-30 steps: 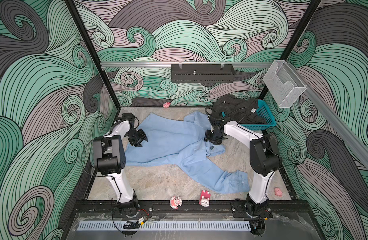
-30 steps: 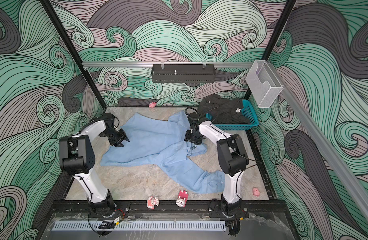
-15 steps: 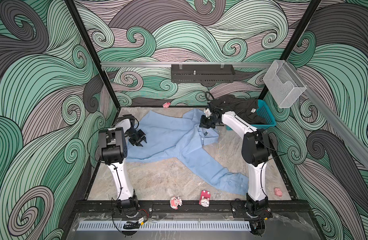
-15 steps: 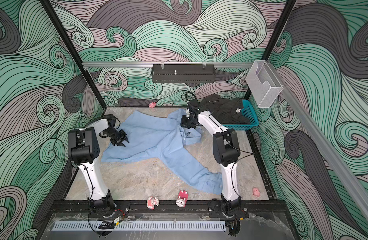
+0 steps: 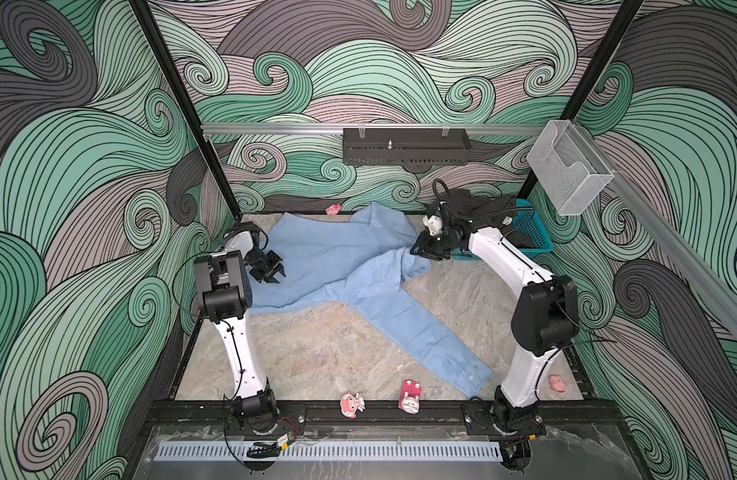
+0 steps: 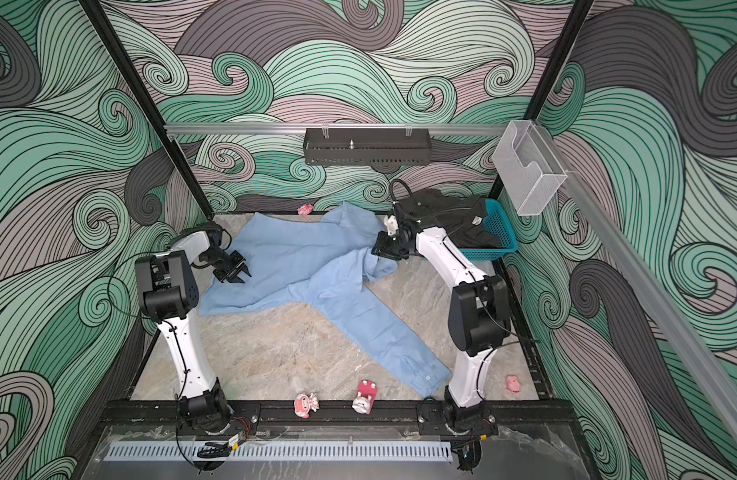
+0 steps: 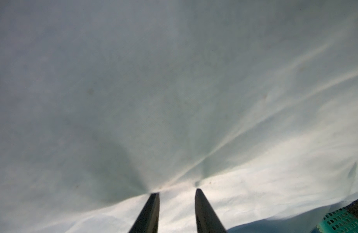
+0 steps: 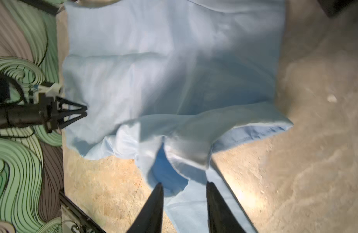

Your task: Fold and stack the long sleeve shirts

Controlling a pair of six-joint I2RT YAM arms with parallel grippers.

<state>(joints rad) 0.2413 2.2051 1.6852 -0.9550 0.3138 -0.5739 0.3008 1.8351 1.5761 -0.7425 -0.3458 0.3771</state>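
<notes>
Where its two dark jaws press down a little apart, the left claw [image 7: 176,191] dents the light blue cloth long sleeve shirt [image 7: 174,80]. Creases fan out from the tips, and bare cloth shows in the gap rather than a pinched fold. In both top views this left claw [image 5: 271,272] [image 6: 236,272] sits at about 9 o'clock on the marbled beige worktop [image 5: 317,353], on the shirt's edge. The right claw [image 8: 184,184], jaws likewise apart and holding nothing, hangs over a rumpled flap of the same shirt [image 8: 174,60]. In both top views it sits at about 1 o'clock [image 5: 421,249] [image 6: 379,249]. The blue shirt [image 5: 350,266] [image 6: 317,257] lies unfolded from 10 o'clock across the middle. One sleeve runs out to 5 o'clock, its cuff near the right arm's base. Just beyond the right claw, the dark charcoal cloth shirt [image 5: 479,203] [image 6: 441,208] is heaped in a teal plastic mesh basket [image 5: 533,232] [image 6: 500,232] in the 2 o'clock corner.
</notes>
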